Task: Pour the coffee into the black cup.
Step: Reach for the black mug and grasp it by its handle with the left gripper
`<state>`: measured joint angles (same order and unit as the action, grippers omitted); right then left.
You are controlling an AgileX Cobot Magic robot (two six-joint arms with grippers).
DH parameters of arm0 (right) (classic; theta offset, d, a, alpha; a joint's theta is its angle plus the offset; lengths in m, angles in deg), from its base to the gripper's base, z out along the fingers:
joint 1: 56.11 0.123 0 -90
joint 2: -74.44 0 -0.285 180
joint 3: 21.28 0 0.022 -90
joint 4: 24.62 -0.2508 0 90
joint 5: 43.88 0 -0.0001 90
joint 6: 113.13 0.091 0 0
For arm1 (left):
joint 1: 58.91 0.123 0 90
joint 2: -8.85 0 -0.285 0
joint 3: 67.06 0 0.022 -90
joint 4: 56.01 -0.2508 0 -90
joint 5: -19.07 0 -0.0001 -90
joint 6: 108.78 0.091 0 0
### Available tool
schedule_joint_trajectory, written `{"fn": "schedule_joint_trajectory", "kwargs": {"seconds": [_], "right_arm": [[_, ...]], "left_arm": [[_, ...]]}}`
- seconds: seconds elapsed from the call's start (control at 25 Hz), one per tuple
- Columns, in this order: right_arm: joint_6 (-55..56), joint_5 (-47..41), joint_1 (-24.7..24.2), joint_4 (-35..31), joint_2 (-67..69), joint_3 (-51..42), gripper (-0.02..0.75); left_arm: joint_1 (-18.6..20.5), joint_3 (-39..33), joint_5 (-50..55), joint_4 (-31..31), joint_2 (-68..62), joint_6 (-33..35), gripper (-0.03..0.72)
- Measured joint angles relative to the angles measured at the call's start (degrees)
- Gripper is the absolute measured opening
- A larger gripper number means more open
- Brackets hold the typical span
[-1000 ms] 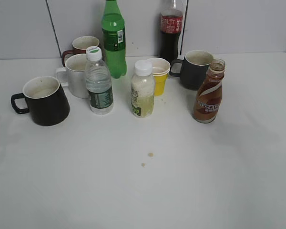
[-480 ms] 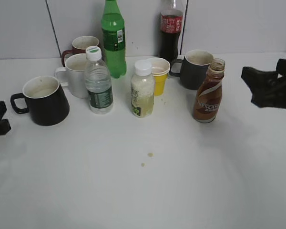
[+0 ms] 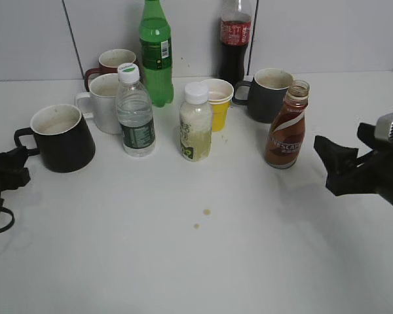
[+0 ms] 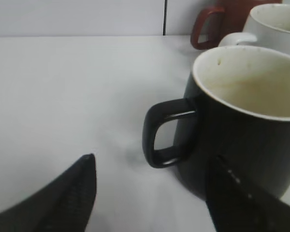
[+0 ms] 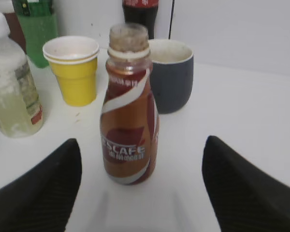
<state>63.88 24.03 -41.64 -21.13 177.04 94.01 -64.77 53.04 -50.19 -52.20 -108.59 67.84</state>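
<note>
The coffee is a curvy uncapped Nescafe bottle (image 3: 287,127) standing upright right of centre; it also shows in the right wrist view (image 5: 129,116). My right gripper (image 3: 340,160) is open and empty just right of it, its fingers (image 5: 142,159) spread wide in front of the bottle. The black cup (image 3: 62,139) stands at the left with its cream inside and its handle (image 4: 166,133) facing left. My left gripper (image 3: 10,167) is open and empty, close to that handle, its fingers (image 4: 152,162) either side of it but short of it.
Behind stand a white mug (image 3: 103,101), a maroon mug (image 3: 111,62), a water bottle (image 3: 135,111), a green bottle (image 3: 156,52), a pale drink bottle (image 3: 196,121), yellow stacked cups (image 3: 217,103), a dark grey mug (image 3: 267,95) and a cola bottle (image 3: 234,42). Small brown drops (image 3: 203,217) lie mid-table.
Both arms came into view from the sides. The right gripper moved in and down toward the coffee bottle; the left gripper moved down toward the black cup's handle. Objects stayed put.
</note>
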Motion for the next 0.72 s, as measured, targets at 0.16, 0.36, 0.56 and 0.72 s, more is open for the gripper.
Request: {"fn": "schedule_joint_trajectory", "kwargs": {"seconds": [0.16, 0.36, 0.56, 0.72], "right_arm": [[-0.1, 0.6, 0.0, 0.0, 4.6, 0.0, 0.583], [-0.1, 1.2, 0.0, -0.1, 5.6, -0.1, 0.583], [-0.1, 1.3, 0.0, -0.2, 5.6, -0.1, 0.583], [-0.1, 1.3, 0.0, -0.3, 5.6, -0.1, 0.583]], "left_arm": [[0.0, 3.2, 0.1, 0.7, -3.7, 0.0, 0.519], [0.0, 7.3, 0.0, 0.8, -7.9, 0.2, 0.431], [0.0, 10.7, 0.0, 1.3, -10.9, 0.2, 0.42], [0.0, 12.7, -0.4, 1.9, -12.3, 0.2, 0.411]]}}
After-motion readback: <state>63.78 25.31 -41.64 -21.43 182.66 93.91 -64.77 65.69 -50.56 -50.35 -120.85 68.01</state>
